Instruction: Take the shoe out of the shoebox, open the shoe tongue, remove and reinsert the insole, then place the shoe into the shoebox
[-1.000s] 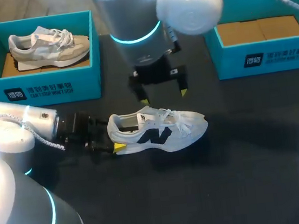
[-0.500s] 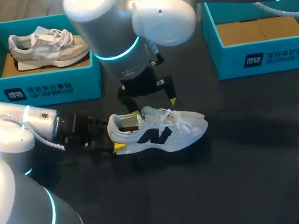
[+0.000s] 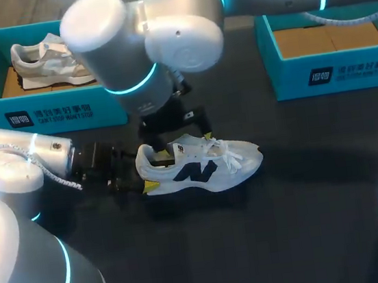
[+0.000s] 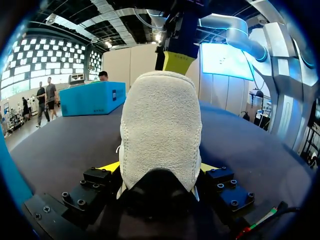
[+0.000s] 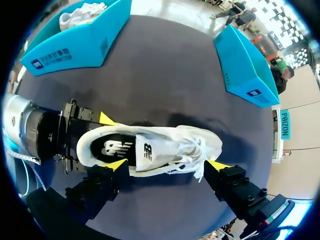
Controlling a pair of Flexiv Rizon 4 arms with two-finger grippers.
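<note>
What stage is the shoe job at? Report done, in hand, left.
Done: the white shoe is out of its box, lying on the table. In hand: the left gripper is shut on its heel; the open right gripper hangs over it. Left: the black insole sits inside, so opening the tongue, pulling and refitting the insole, and returning the shoe to the empty shoebox.
</note>
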